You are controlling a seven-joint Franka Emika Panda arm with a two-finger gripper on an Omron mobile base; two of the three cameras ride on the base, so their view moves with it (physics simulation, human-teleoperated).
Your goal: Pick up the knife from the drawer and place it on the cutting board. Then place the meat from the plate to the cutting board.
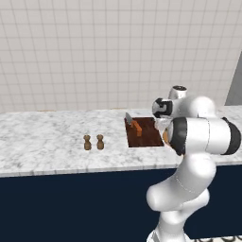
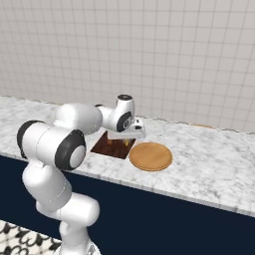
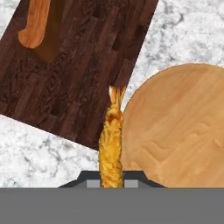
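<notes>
Your knife (image 1: pixel 134 125) already lies on the board (image 3: pixel 83 65), so you're on the second step. The tool (image 3: pixel 111 177) is clamped on the meat (image 3: pixel 111 144), held above the seam between plate (image 3: pixel 179 127) and board. Next, carry it over the board and let go.

A long white-and-grey marbled stone counter (image 1: pixel 47 137) runs along the tiled wall above dark navy fronts. Two small brown wooden shakers (image 1: pixel 93 142) stand side by side near its front edge. A dark reddish-brown wooden cutting board (image 1: pixel 144 134) lies flat mid-depth, a round orange-tan plate (image 2: pixel 151 156) just beside it, nearer the front edge.
</notes>
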